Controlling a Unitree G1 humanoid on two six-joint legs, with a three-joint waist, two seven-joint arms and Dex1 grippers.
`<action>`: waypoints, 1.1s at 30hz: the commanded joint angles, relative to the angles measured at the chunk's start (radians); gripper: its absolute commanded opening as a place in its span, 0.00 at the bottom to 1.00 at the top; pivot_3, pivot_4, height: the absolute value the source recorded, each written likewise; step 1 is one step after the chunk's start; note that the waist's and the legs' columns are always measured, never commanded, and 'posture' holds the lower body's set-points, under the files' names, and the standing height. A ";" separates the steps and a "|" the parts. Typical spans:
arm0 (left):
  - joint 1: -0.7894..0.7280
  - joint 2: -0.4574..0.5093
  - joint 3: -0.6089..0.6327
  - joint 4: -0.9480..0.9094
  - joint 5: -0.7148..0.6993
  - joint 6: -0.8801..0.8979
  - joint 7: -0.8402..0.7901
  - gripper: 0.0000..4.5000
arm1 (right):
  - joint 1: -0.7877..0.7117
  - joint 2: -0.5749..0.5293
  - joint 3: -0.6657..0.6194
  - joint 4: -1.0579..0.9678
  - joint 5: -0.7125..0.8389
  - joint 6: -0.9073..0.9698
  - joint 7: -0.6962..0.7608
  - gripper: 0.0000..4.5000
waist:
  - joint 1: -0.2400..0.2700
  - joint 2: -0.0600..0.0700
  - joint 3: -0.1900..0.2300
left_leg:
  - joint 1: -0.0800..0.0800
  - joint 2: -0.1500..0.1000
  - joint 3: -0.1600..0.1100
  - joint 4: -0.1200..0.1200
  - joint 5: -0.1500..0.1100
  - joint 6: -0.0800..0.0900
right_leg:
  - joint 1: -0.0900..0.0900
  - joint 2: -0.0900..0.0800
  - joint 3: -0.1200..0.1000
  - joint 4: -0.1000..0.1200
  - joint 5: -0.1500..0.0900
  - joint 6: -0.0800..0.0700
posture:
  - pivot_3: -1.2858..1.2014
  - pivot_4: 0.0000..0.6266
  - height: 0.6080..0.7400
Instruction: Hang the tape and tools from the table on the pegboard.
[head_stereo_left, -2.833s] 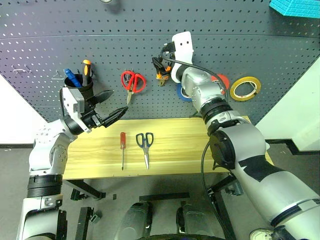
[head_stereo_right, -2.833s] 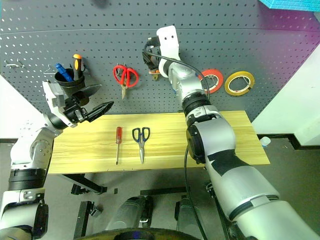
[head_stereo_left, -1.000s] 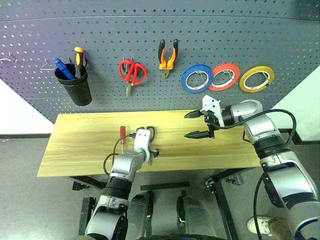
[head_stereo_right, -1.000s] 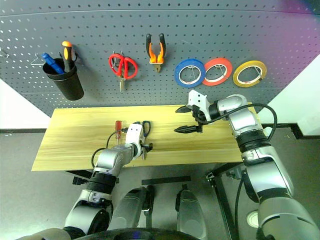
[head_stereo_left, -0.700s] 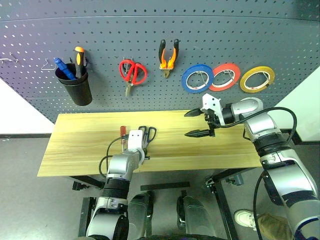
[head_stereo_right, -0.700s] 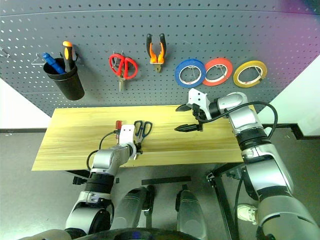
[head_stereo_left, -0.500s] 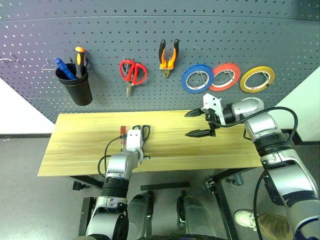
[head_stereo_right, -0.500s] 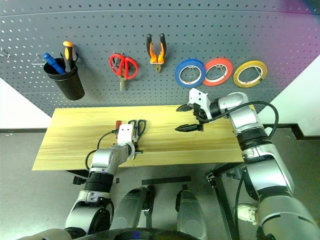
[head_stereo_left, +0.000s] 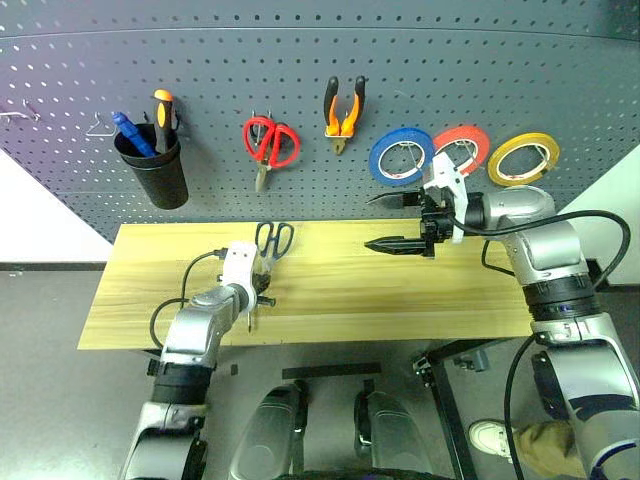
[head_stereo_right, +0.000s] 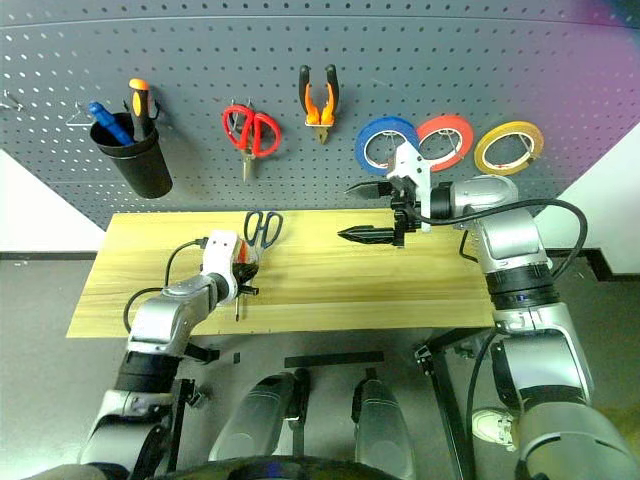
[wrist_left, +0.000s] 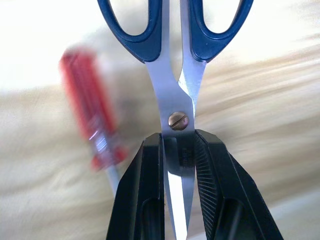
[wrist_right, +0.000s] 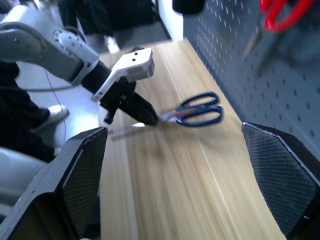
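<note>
The pegboard (head_stereo_left: 320, 110) spanned twelve o'clock, already carrying the pliers (head_stereo_left: 342, 112) and, at two o'clock, the yellow tape (head_stereo_left: 524, 159); the table (head_stereo_left: 400, 300) lay below it; the left gripper (wrist_left: 179, 150) pinched the blue-handled scissors (head_stereo_left: 271, 241) just below the pivot screw, handles leading, presumably so a loop could meet a hook; the red-handled screwdriver (wrist_left: 90, 120) lay on the wood beside them; the right gripper (head_stereo_left: 395, 222) hovered spread wide and empty at three o'clock.
</note>
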 joint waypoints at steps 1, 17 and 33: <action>0.048 0.051 0.022 -0.182 -0.084 -0.082 -0.124 0.11 | -0.013 -0.021 -0.080 -0.074 0.081 0.046 -0.021 1.00 | 0.004 0.001 -0.003 | 0.000 0.000 0.000 0.000 0.000 0.000 | 0.000 0.000 0.000 0.000 0.000 0.000 | 0.57 0.15 0.95; 0.109 0.110 0.134 -0.369 -0.131 -0.548 -0.195 0.11 | -0.124 0.019 -0.162 -0.073 0.204 0.088 -0.117 1.00 | 0.052 0.007 -0.069 | 0.003 0.002 0.001 0.000 0.002 -0.003 | 0.002 0.004 0.000 0.001 0.002 -0.002 | 0.58 0.04 0.95; -0.151 0.211 -0.015 -0.159 0.043 -0.387 -0.158 0.11 | -0.082 0.047 -0.180 -0.136 0.236 0.105 -0.228 1.00 | 0.070 0.004 -0.090 | 0.010 0.002 0.002 0.000 0.001 -0.002 | 0.007 0.003 0.001 0.001 0.003 -0.003 | 0.55 0.07 0.95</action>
